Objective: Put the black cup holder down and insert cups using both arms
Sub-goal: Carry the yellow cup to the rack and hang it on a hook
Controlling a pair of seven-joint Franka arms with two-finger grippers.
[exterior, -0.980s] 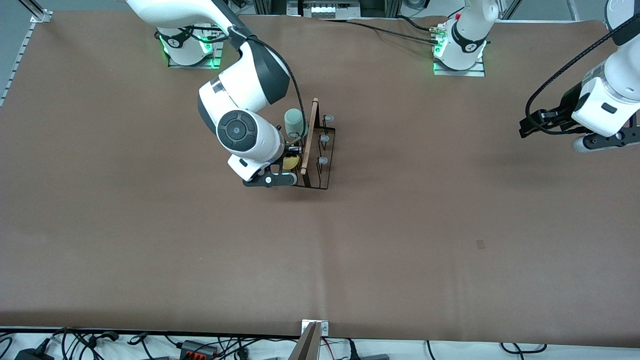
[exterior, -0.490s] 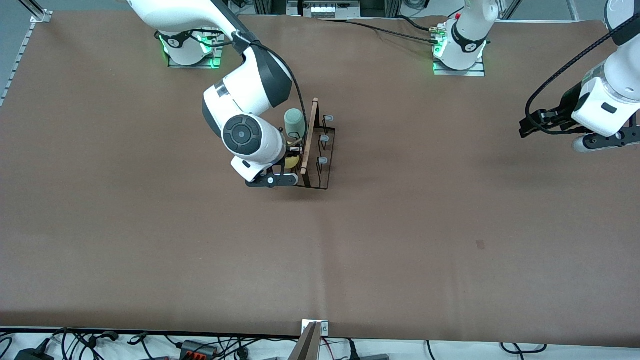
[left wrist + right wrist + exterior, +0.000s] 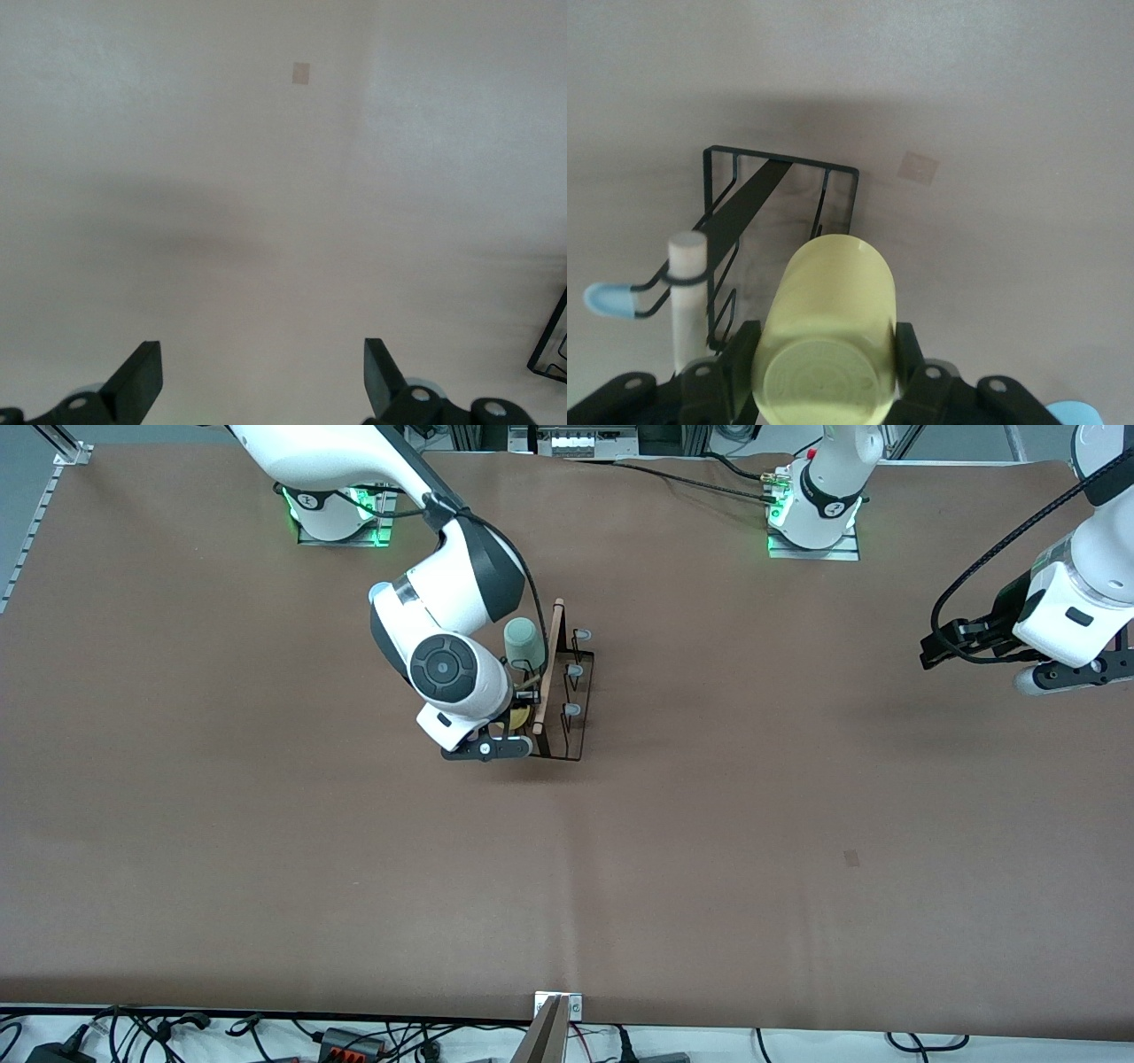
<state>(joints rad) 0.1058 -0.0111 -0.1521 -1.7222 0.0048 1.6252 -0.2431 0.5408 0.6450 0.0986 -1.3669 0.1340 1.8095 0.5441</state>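
Two hands over a brown worktop (image 3: 709, 850). Nearest the front camera, relative to the black cup holder (image 3: 567, 731): the right hand (image 3: 824, 376), clamped on a yellow cup (image 3: 828, 341), low over the holder's near corner at the right arm's side. Holder itself standing mid-worktop, wooden rod handle (image 3: 546, 664) on top, blue-tipped pegs (image 3: 572, 710) along the left arm's side. Farther along the holder: a mint green cup (image 3: 523, 642) on a peg beside the handle. Well apart, toward the left arm's end: the left hand (image 3: 261, 376), spread wide, holding nothing, waiting above bare worktop.
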